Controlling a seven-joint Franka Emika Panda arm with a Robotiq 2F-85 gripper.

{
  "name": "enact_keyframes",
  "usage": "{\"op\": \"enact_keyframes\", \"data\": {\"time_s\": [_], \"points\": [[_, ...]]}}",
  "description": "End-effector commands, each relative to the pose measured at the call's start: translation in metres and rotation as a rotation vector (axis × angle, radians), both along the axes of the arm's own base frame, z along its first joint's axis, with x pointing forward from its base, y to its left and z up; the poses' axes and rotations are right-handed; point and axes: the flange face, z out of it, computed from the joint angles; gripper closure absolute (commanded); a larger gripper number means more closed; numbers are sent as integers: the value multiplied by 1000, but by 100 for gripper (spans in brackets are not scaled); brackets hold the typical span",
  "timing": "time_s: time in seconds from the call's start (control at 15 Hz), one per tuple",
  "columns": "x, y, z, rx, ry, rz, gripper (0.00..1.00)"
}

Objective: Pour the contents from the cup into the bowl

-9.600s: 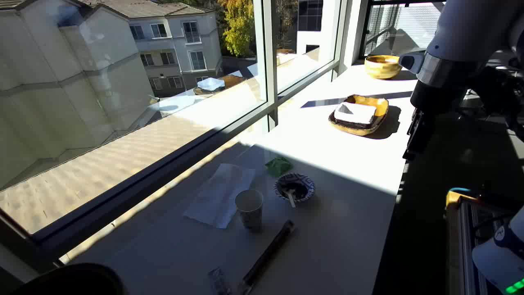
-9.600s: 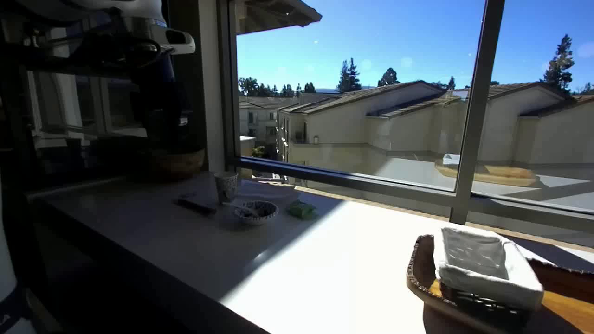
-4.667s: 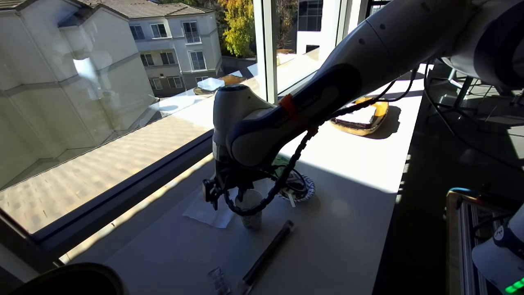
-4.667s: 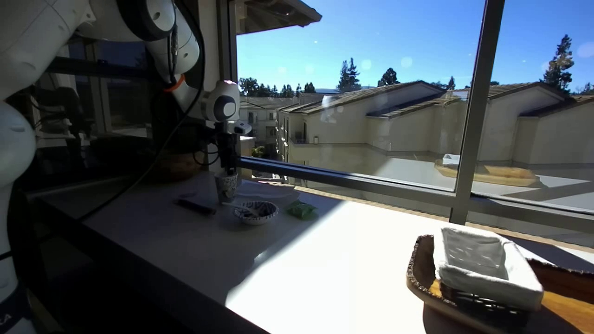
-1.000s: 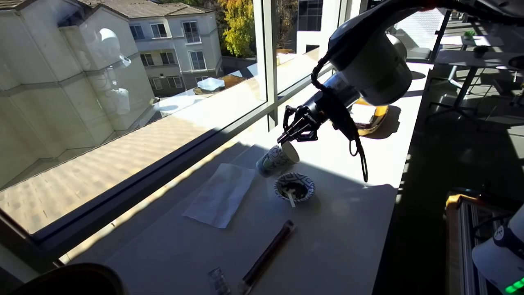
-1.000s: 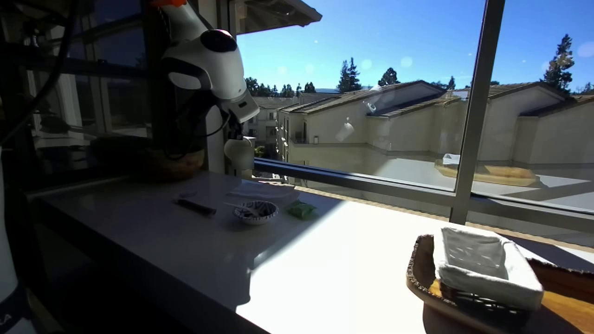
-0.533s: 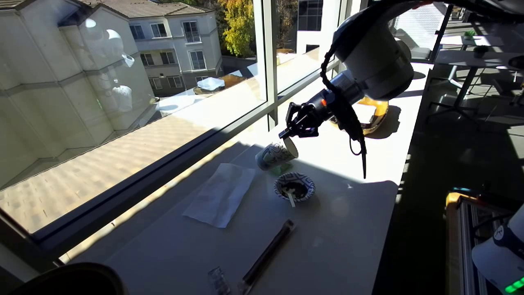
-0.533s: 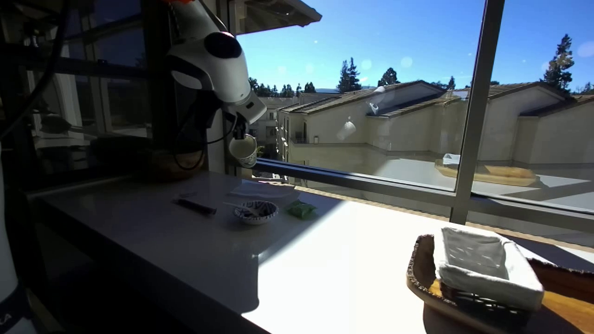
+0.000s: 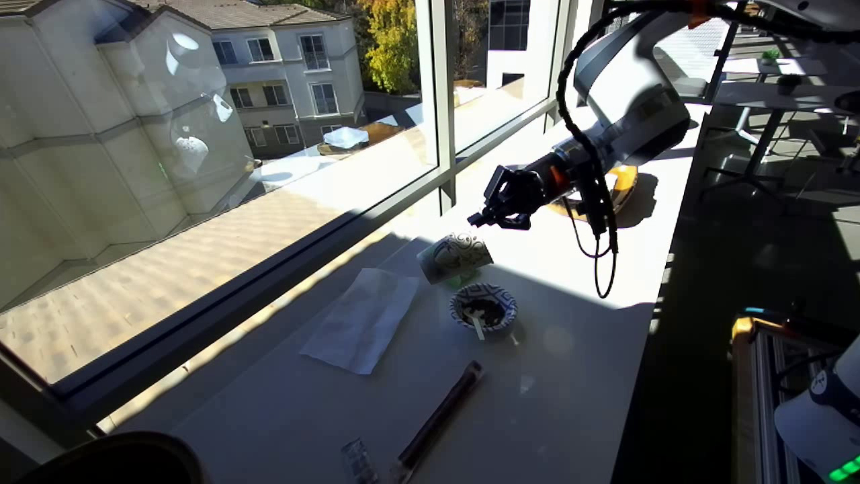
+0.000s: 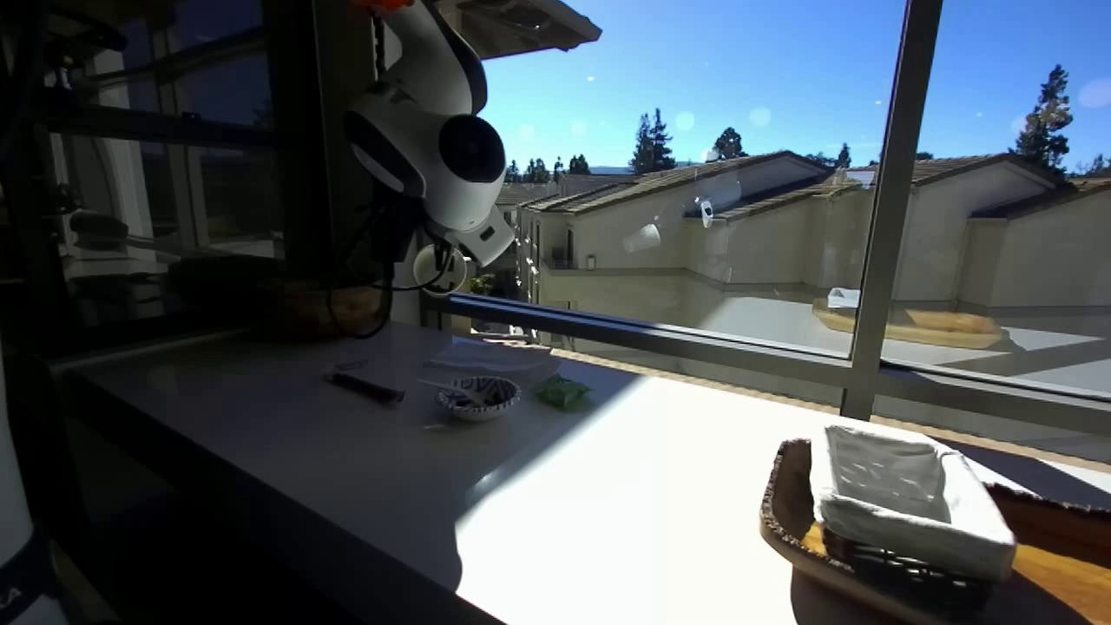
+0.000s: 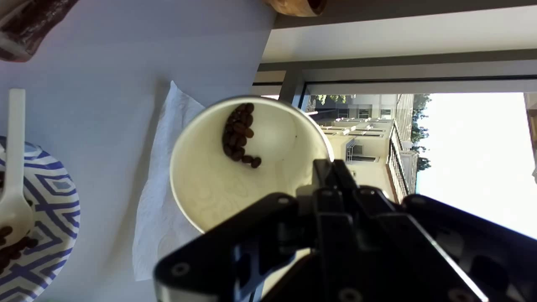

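The cup (image 9: 455, 259), pale with a scroll pattern, hangs tilted almost onto its side above the table. My gripper (image 11: 332, 165) is shut on its rim. Dark beans (image 11: 237, 134) lie inside the cup against its wall, well back from the mouth. In an exterior view the cup (image 10: 438, 269) is partly covered by the wrist. The bowl (image 9: 508, 312), with a blue-patterned pale rim, stands upright on the table below the gripper, apart from the cup. It contains dark beans and a white spoon (image 11: 16, 138). In the wrist view the bowl (image 11: 54, 214) is cut off by the left edge.
A white napkin (image 9: 366, 323) lies beside the bowl, and a green packet (image 10: 564, 392) sits close by. A dark tube (image 9: 440, 417) rests nearer the table's end. The window frame (image 9: 376, 202) borders the table. A wooden tray (image 10: 785, 486) carries a lined basket (image 10: 920, 538).
Earlier the cup stood on the table; it was gripped and lifted. Over the last second the wrist has rolled, tipping the cup further, its mouth turning out of sight in an exterior view.
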Motion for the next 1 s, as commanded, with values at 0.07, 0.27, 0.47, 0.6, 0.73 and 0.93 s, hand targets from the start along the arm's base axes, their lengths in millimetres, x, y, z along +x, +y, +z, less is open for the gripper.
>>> {"op": "enact_keyframes", "data": {"time_s": [0.07,0.27,0.47,0.6,0.73,0.93], "points": [[-10,-22,-20,55,36,24,99],[-9,-40,-26,105,50,41,99],[-6,-58,-30,151,17,171,99],[-1,-68,-34,187,-2,250,99],[5,-80,-41,205,-18,291,99],[12,-95,-57,257,-39,324,99]]}}
